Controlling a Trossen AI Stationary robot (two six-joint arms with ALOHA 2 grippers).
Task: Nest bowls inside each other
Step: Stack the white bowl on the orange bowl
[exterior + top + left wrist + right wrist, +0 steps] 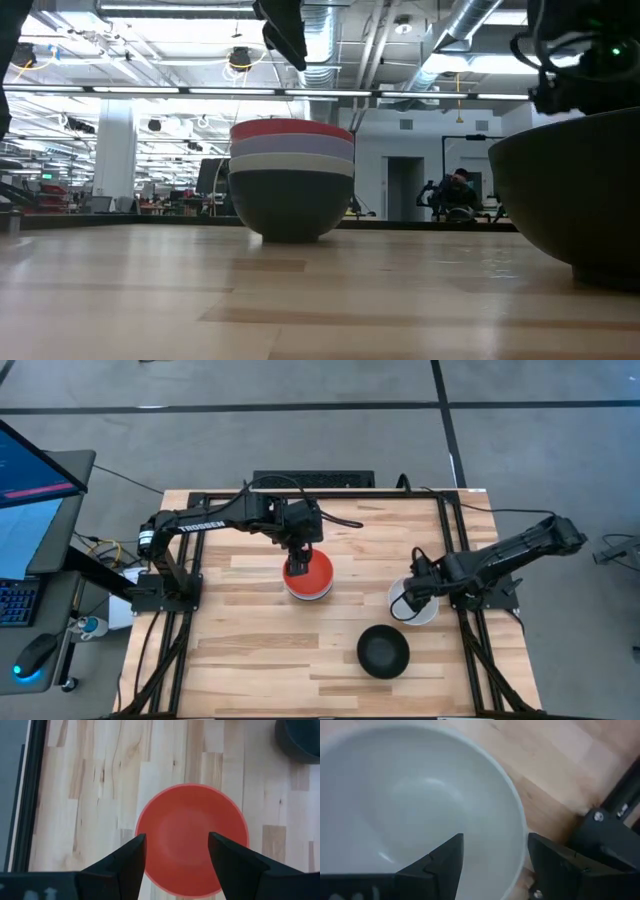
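Observation:
A stack of bowls (292,180) stands on its black bottom bowl at mid-table, with white, light blue and red nested on top. The red bowl (192,837) is uppermost. My left gripper (176,837) hangs open straight above it (298,560), clear of the rim in the low view (285,30). A white bowl (422,612) sits on the table to the right. My right gripper (495,837) is open over it, one finger above the inside and one beyond the rim (520,825). A single black bowl (383,651) rests near the table's near edge.
The black frame rail (607,835) runs close beside the white bowl on the table's right. The lone black bowl (575,190) fills the right of the low view and hides the white bowl there. Bare wood (240,650) lies to the near left.

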